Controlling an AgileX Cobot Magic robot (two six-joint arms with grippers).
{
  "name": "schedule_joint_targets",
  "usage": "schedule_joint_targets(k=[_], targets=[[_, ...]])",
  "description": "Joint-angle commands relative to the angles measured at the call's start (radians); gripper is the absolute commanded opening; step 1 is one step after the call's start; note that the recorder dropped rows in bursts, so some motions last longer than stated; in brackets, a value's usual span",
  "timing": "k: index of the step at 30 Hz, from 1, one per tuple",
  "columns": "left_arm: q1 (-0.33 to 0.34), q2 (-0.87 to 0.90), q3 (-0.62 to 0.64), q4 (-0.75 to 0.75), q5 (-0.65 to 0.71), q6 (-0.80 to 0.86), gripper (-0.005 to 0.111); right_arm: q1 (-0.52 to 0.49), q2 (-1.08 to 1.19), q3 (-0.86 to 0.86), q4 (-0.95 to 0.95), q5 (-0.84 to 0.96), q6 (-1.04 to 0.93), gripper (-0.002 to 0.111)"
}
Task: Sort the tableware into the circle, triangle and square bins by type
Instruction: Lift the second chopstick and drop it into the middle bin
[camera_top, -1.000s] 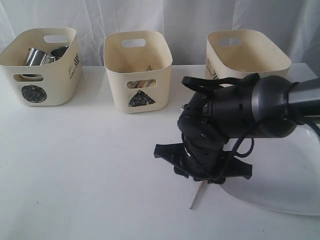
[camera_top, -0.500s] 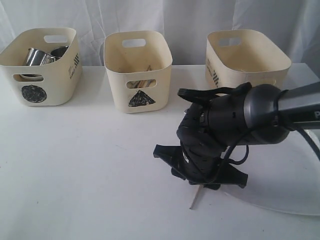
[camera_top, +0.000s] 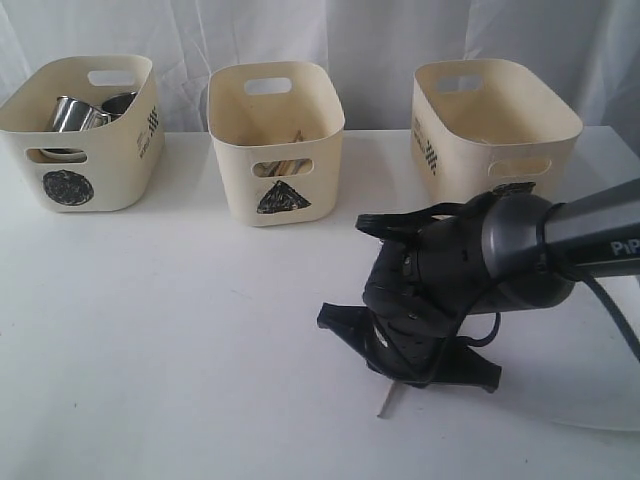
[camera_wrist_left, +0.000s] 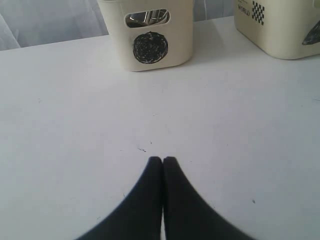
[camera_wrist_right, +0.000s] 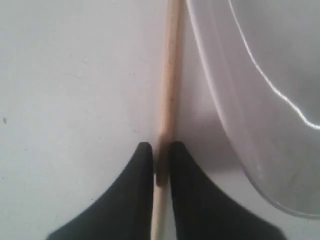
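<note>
A wooden chopstick (camera_wrist_right: 170, 75) lies on the white table beside the rim of the large white plate (camera_wrist_right: 260, 100). My right gripper (camera_wrist_right: 159, 147) is down at the table with its jaws closed against both sides of the stick. In the exterior view the chopstick's tip (camera_top: 388, 400) pokes out from under the right gripper (camera_top: 402, 376), left of the plate (camera_top: 600, 380). The circle bin (camera_top: 110, 160) holds steel mugs (camera_top: 72, 113). My left gripper (camera_wrist_left: 162, 160) is shut and empty, low over bare table.
The triangle bin (camera_top: 275, 150) stands at the back middle with utensils showing through its handle slot. The square bin (camera_top: 495, 120) stands at the back right, just behind the right arm. The circle bin (camera_wrist_left: 150, 30) is ahead of the left gripper.
The right arm has dropped lower to the table and its jaws have closed from wide apart onto the chopstick. The left gripper has not moved.
</note>
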Motion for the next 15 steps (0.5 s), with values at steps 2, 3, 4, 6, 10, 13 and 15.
schedule_joint_targets(k=[2, 3, 4, 6, 10, 13, 15], targets=[[0.001, -0.005, 0.003, -0.006, 0.002, -0.003, 0.0, 0.013, -0.002, 0.013, -0.004, -0.034, 0.004, 0.0], [0.001, -0.005, 0.003, -0.006, 0.002, -0.003, 0.0, 0.022, -0.013, 0.013, -0.022, -0.058, -0.001, 0.0], [0.001, -0.005, 0.003, -0.006, 0.002, -0.003, 0.0, 0.032, -0.026, 0.013, -0.039, -0.097, -0.014, 0.0], [0.001, -0.005, 0.003, -0.006, 0.002, -0.003, 0.0, 0.057, -0.048, 0.013, -0.054, -0.194, -0.053, 0.0], [0.001, -0.005, 0.003, -0.006, 0.002, -0.003, 0.0, 0.101, -0.082, 0.013, -0.051, -0.323, -0.164, 0.0], [0.001, -0.005, 0.003, -0.006, 0.002, -0.003, 0.0, 0.109, -0.105, 0.013, -0.1, -0.344, -0.168, 0.0], [0.001, -0.005, 0.003, -0.006, 0.002, -0.003, 0.0, 0.109, -0.13, 0.013, -0.173, -0.353, -0.168, 0.0]])
